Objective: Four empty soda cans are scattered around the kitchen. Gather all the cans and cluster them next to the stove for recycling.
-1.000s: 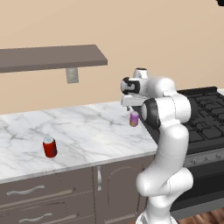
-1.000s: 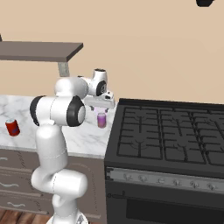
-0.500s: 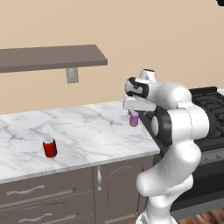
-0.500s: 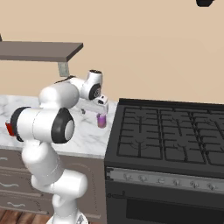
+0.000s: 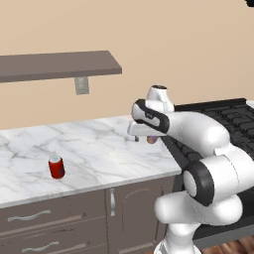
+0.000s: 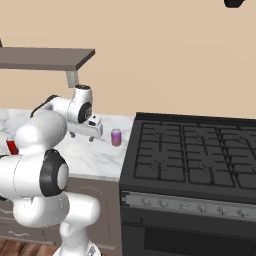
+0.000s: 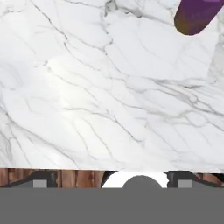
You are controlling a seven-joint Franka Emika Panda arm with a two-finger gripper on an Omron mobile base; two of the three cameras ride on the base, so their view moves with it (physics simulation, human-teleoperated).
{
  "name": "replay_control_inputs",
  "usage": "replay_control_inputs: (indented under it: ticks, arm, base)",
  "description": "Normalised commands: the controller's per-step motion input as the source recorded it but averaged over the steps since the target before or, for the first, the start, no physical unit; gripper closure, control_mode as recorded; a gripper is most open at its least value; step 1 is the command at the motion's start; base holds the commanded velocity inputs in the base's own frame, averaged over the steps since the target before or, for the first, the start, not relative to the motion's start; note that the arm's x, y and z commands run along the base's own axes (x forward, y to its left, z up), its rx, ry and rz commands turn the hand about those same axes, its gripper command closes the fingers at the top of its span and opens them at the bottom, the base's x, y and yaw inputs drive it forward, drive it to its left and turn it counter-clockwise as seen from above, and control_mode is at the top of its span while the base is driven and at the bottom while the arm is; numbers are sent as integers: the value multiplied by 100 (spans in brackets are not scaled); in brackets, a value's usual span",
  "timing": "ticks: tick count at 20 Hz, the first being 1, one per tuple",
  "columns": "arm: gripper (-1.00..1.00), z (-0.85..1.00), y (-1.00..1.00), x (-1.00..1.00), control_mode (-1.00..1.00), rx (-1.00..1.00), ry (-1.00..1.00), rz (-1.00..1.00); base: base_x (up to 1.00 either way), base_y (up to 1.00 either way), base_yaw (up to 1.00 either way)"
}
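The purple-pink soda can (image 6: 116, 137) stands upright on the white marble table (image 6: 95, 155), just beside the left edge of the stove (image 6: 195, 165) but with a strip of marble showing between them. In the left base view the same can (image 5: 152, 140) is mostly hidden behind the arm, with only a sliver of purple peeking out below the wrist. In the hand view it appears as a purple shape with an orange tinge low on it (image 7: 197, 16) at the upper right corner, cut off by the frame.

The gripper (image 6: 81, 136) hangs low over the marble a little to the left of this can, apart from it, pointing down at bare stone. Its jaws are spread wide and released, with nothing between them; the marble fills the space ahead of them in the hand view.

Farther left on the table a red soda can (image 5: 57, 167) stands upright near the front edge, well apart from the gripper. In the right base view a bit of red (image 6: 11, 146) shows behind the arm's shoulder.

Behind the table, a grey-brown shelf (image 5: 59, 65) is fixed to the beige wall, with a small outlet plate (image 5: 82, 85) just below it. Dark brown cabinets (image 5: 74, 223) with metal handles sit beneath the marble.
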Motion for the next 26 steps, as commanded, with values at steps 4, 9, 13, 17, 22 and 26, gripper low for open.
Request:
replay_control_inputs:
  ticks: [4,9,13,17,22,26]
  arm:
    - [-100,0,95,-54,-100,-6,-8,9]
    - [-100,0,100,-31,-100,-13,-2,13]
    - [-100,0,100,0,-100,-16,0,7]
    - [-100,3,100,2,-100,-13,3,9]
    - [-100,7,87,16,-100,-5,0,3]
    - [-100,4,82,3,-100,2,0,-4]
  base:
    - [0,0,0]
    - [0,0,0]
    - [0,0,0]
    - [0,0,0]
    - [0,0,0]
    - [0,0,0]
